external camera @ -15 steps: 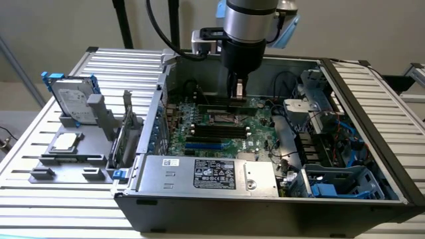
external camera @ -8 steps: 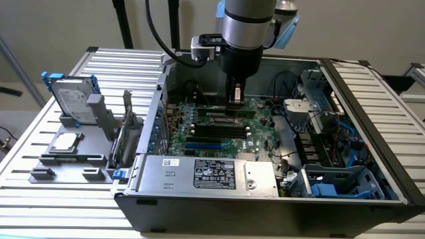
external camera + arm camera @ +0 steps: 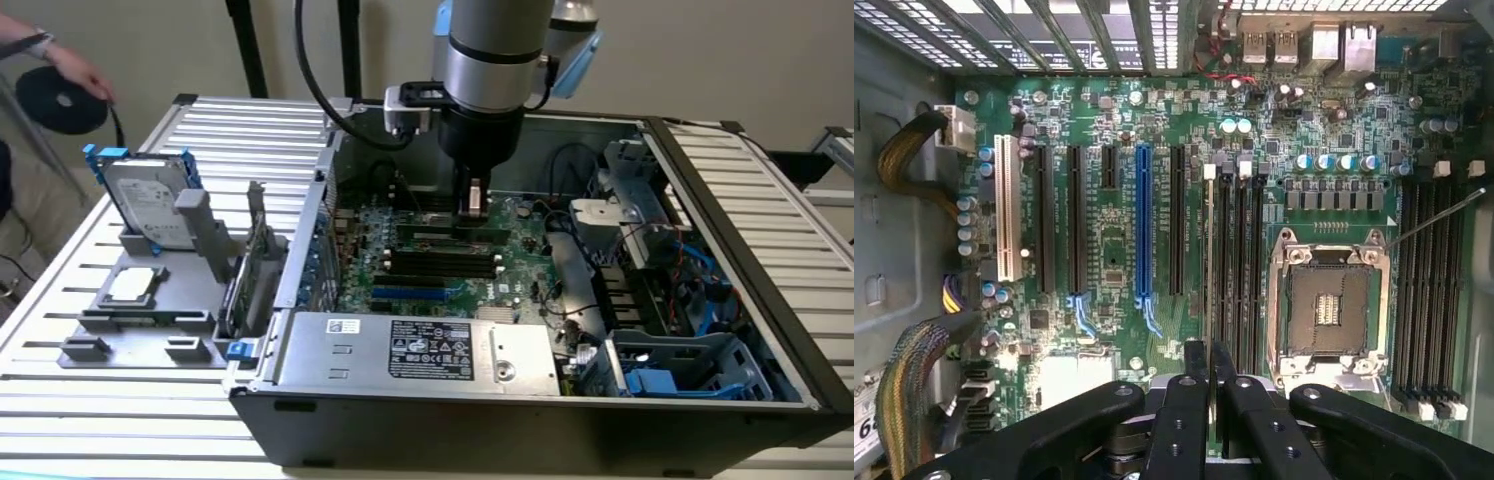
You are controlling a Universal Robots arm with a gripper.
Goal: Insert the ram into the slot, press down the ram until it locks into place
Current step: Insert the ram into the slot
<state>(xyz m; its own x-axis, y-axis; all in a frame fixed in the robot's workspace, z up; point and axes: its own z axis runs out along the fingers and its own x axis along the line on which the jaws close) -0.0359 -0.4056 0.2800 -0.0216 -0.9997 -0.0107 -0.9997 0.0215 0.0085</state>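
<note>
My gripper [image 3: 1209, 352] hangs over the open computer's motherboard, its two black fingers [image 3: 1194, 365] drawn close together. Between them is the ram [image 3: 1209, 260], seen edge-on as a thin greenish line. It lies along the outermost black slot of the bank beside the silver CPU socket [image 3: 1326, 300], and that slot's pale end clip [image 3: 1209, 171] shows at the far end. Three matching slots [image 3: 1241, 270] run parallel next to it. How deep the ram sits in the slot I cannot tell. In the exterior view the gripper [image 3: 470, 208] reaches down onto the board just behind the row of black sockets [image 3: 441, 262].
A blue slot [image 3: 1143, 225] and black expansion slots lie beside the memory bank, and a second memory bank [image 3: 1429, 280] lies past the CPU socket. Cable bundles [image 3: 914, 370] line the case wall. A power supply [image 3: 420, 350], a hard drive [image 3: 147, 205] and a person's hand [image 3: 74, 70] also show.
</note>
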